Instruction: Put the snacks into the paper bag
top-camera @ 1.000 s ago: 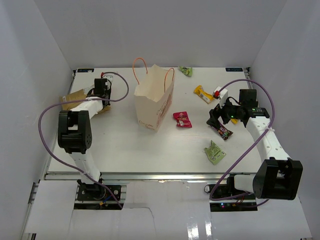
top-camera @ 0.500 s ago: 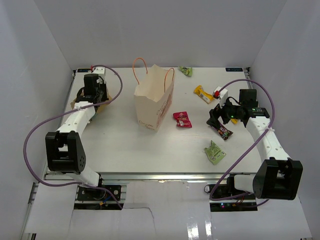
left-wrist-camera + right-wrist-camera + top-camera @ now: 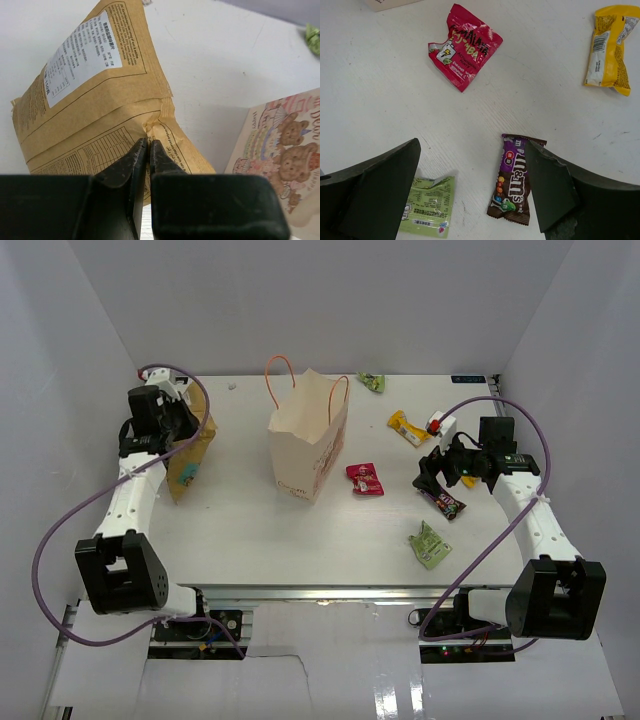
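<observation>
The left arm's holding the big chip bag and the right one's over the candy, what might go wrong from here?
1. The left gripper pinches only a thin fold of the chip bag; it may slip out on the way.
2. The chip bag looks wide for the mouth of the paper bag and might catch its rim or tip it.
3. The purple packet lies off-centre under the open right gripper, so closing may just nudge it.

chip bag [image 3: 192, 455] left of paper bag [image 3: 305, 445], packets [image 3: 365, 479] right
</observation>
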